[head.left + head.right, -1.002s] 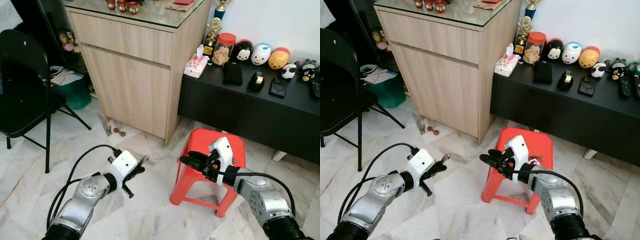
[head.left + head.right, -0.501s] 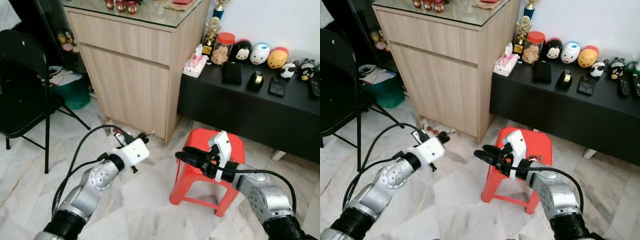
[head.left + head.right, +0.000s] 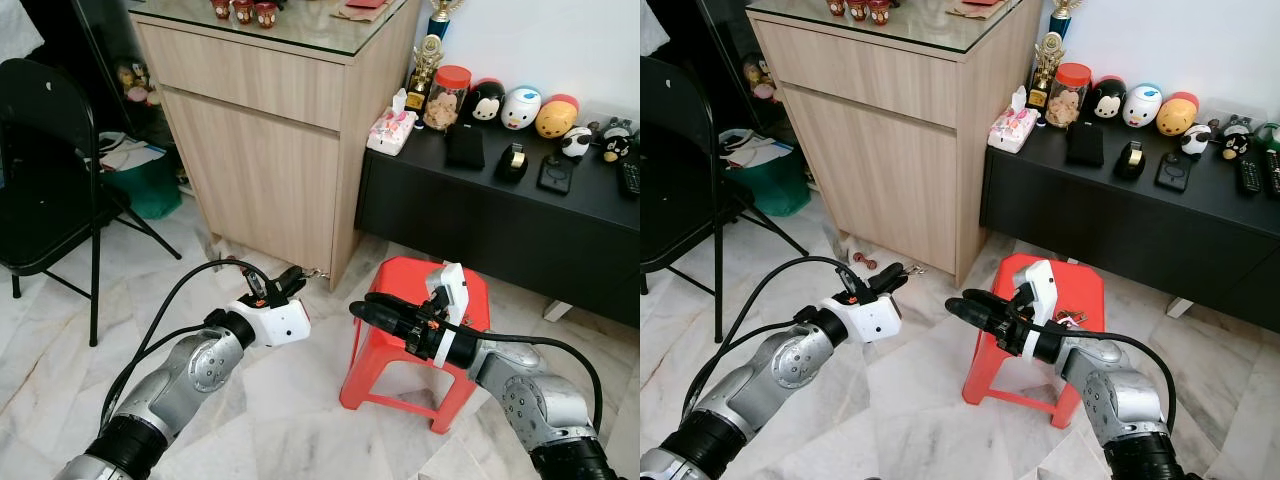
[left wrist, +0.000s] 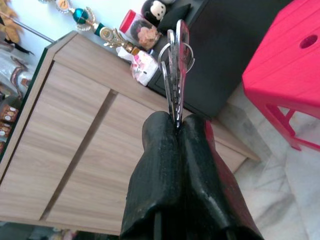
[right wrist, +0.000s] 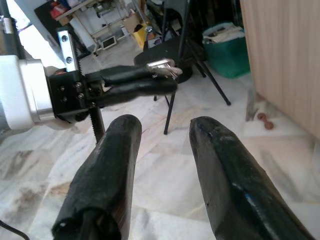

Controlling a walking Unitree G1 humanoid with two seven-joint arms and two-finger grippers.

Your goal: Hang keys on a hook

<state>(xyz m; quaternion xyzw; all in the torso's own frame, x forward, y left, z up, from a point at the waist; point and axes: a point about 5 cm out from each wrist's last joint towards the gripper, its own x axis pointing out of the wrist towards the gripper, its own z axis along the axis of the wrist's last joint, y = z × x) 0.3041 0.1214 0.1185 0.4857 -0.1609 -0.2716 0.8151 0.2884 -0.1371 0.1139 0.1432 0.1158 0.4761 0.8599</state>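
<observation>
- The left gripper (image 3: 296, 277) is raised in front of the robot, near the middle of the scene, with its two black fingers pressed together on the keys (image 4: 176, 70).
- In the left wrist view the keys stand up from between the fingertips, a flat silver bunch on a ring, pointing toward the black sideboard (image 3: 270, 150).
- In the right wrist view the same keys (image 5: 162, 66) stick out of the left gripper's tips as a small silver glint.
- The right gripper (image 3: 362, 309) is held at about 3 o'clock from the left one, close but apart from it, over the near left corner of the red stool (image 3: 402, 345).
- Its fingers (image 5: 112, 165) are spread with a clear gap between them and grip nothing.
- The cabinet stands at 12 o'clock from the grippers, with a glass top.
- A low black sideboard (image 3: 500, 215) at about 2 o'clock carries a tissue pack (image 3: 391, 128), a jar with a red lid (image 3: 446, 98) and a row of round toy figures (image 3: 520, 108).
- A black folding chair (image 3: 45, 190) stands at 10 o'clock on the marble floor (image 3: 290, 430).
- A green bin (image 3: 145, 180) sits between chair and cabinet.
</observation>
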